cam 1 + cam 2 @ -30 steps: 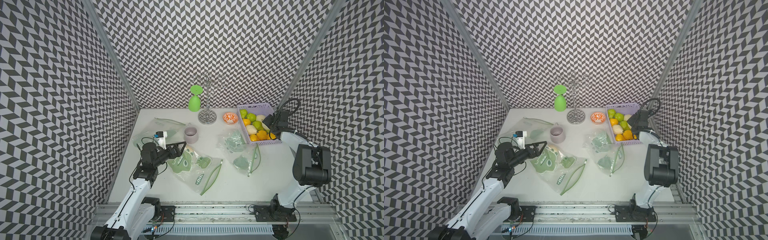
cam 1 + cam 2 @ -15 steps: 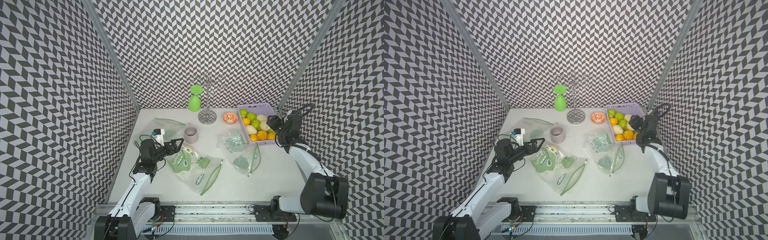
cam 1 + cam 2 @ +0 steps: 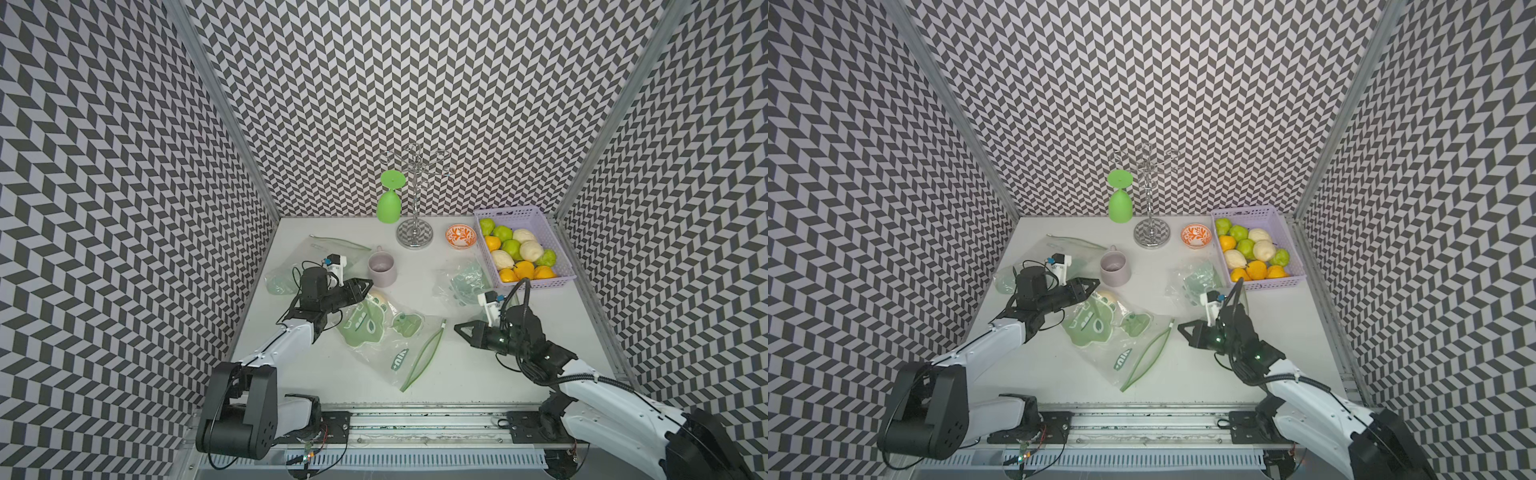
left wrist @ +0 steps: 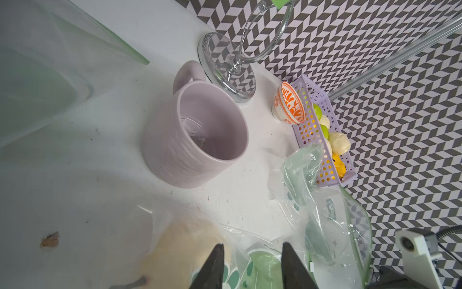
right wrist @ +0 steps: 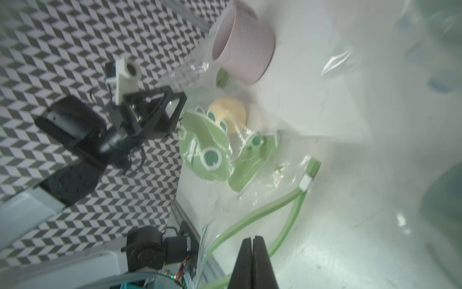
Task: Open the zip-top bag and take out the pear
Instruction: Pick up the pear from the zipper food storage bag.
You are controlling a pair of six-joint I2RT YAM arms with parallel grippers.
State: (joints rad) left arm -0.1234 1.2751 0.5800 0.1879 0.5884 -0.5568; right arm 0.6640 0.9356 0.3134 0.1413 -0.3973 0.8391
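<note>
The white tabletop (image 3: 457, 374) carries a clear zip-top bag (image 3: 386, 349) near its middle (its green zip strip gapes toward the front edge). A lilac mug (image 3: 381, 269) stands just behind it. Near the back edge are a chrome stand (image 3: 414, 239) and an orange-patterned bowl (image 3: 460, 237). A lilac perforated basket (image 3: 536, 285) sits in the back right corner, with a crumpled bag (image 3: 459, 282) just beside it. A third bag (image 3: 332, 246) lies toward the left edge.

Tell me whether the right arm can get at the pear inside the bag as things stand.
Probably not yet. The bag's mouth gapes on the right gripper's side, but the pear lies at the far end behind green pieces, and the gripper is shut.
</note>
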